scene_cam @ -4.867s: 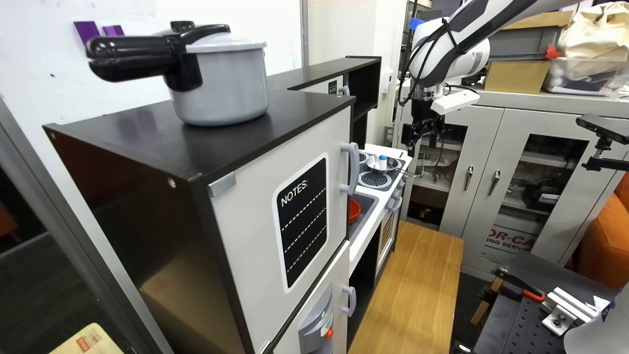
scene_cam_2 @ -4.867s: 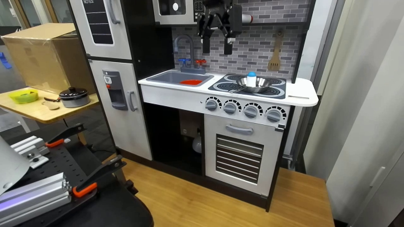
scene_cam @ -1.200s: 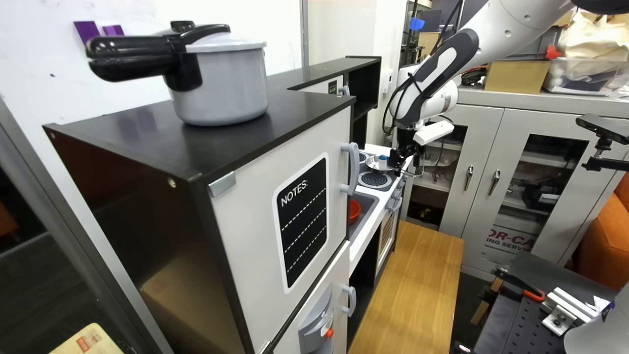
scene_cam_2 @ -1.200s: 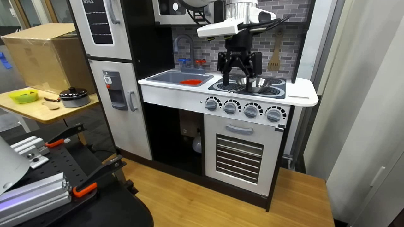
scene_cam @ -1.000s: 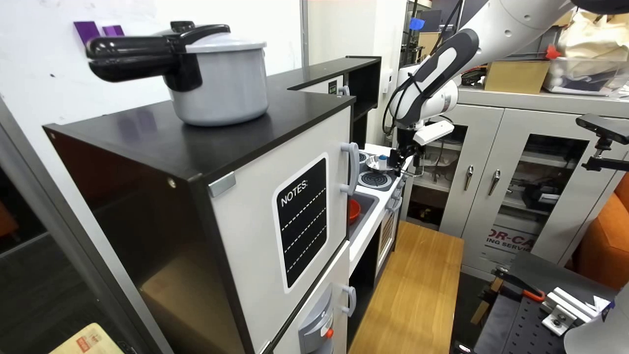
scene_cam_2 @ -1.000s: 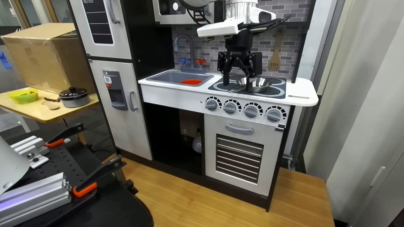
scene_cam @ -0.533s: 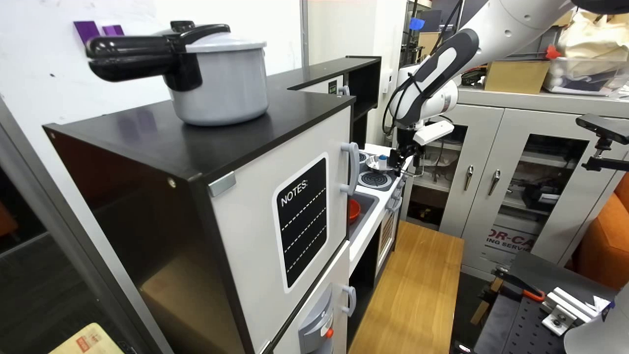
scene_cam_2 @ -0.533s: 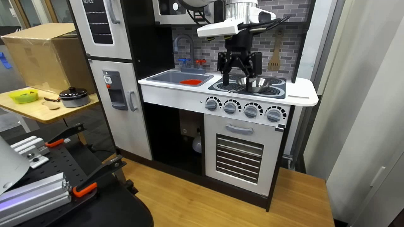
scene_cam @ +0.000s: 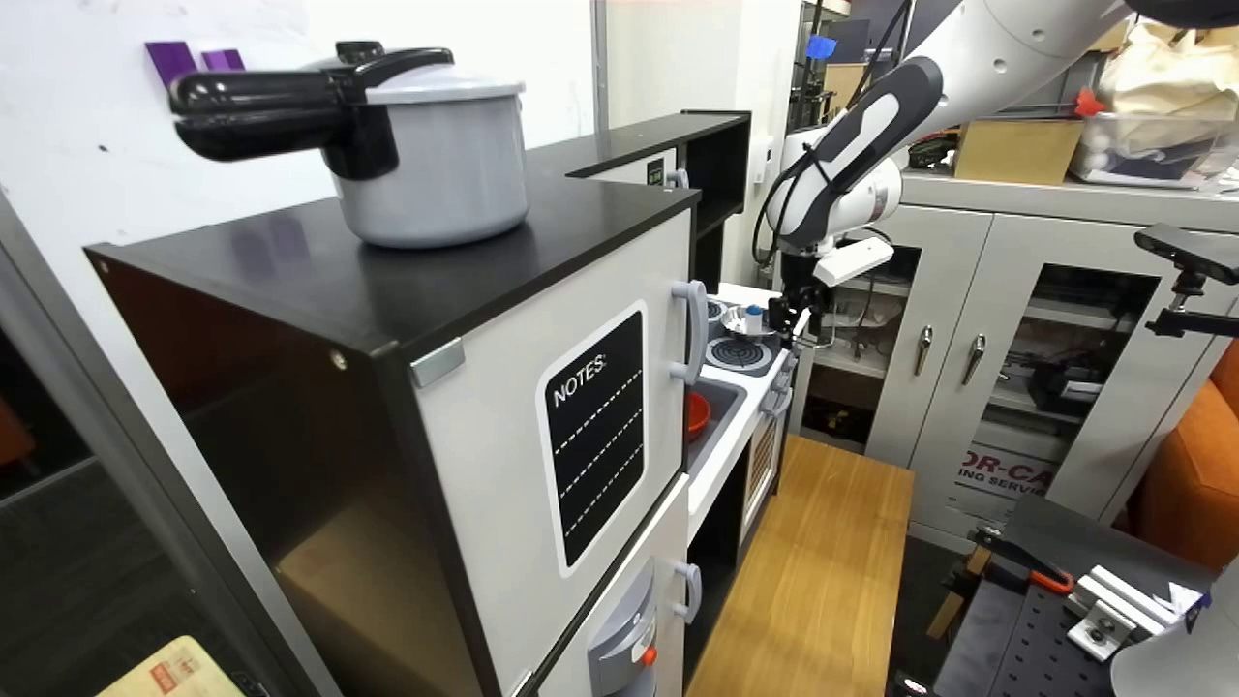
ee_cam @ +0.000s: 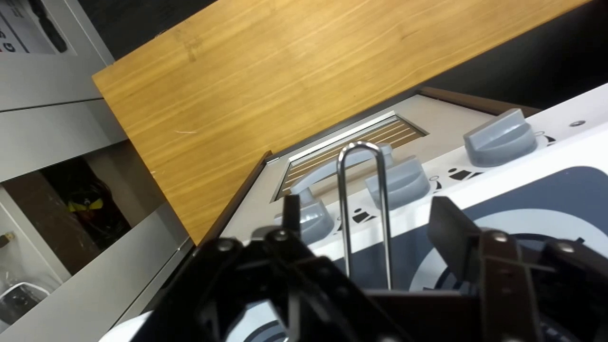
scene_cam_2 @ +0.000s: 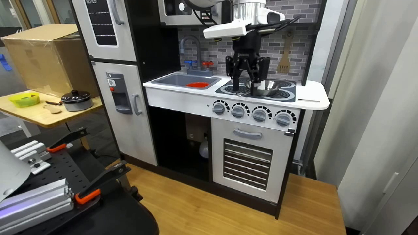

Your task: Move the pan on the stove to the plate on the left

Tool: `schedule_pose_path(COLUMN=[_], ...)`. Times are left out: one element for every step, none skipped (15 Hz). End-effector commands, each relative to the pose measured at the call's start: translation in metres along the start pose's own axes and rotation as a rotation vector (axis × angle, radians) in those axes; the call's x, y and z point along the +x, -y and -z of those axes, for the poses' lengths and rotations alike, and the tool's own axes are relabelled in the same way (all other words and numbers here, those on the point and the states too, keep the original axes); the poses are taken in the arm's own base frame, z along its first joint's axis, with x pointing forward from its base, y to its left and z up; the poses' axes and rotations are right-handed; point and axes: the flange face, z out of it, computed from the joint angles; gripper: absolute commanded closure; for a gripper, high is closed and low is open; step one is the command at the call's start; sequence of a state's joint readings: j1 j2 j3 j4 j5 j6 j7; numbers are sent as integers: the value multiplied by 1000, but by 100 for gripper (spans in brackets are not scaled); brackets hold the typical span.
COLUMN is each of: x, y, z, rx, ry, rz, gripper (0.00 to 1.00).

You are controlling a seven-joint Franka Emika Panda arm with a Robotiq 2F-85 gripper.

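Note:
A silvery pan sits on the stove in both exterior views. A blue-topped white object stands in the pan. My gripper is low over the stove's front, pointing down, and one finger hides part of the pan. In the wrist view the gripper has its fingers apart on either side of the pan's wire handle, touching neither side. A red dish lies in the sink; I cannot tell if it is a plate or bowl.
The grey sink and faucet are beside the stove. A tall toy fridge stands beside them, with a pressure pot on top. A microwave hangs above. Knobs line the front panel.
The gripper has come down from high above the counter to the pan's handle. In the last half second its fingers have drawn closer together. The pan has not moved.

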State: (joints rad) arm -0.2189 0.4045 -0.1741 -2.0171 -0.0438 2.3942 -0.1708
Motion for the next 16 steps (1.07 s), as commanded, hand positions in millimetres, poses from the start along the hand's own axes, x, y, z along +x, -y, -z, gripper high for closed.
schedule_pose_path(x=[1, 1, 1, 0, 0, 0, -1, -1, -2, -2, -2, -2, -2, -2, -2, -2], y=[0, 1, 0, 0, 0, -1, -2, -3, -4, -4, -4, -5, -5, -5, -5, -5], z=[2, 2, 1, 1, 1, 1, 2, 2, 2, 2, 2, 2, 2, 2, 3, 4], rx=[5, 4, 5, 5, 5, 5, 5, 3, 3, 2, 1, -1, -2, -3, -8, -11], ry=[-1, -3, -2, -2, -2, -1, -2, -2, -2, -2, -1, -2, -2, -3, -7, -13], rz=[2, 3, 2, 2, 1, -1, -3, -4, -5, -5, -5, -5, -5, -5, -4, 0], gripper=[58, 66, 73, 78, 87, 92, 98, 94, 94, 94, 94, 94, 94, 93, 94, 94])
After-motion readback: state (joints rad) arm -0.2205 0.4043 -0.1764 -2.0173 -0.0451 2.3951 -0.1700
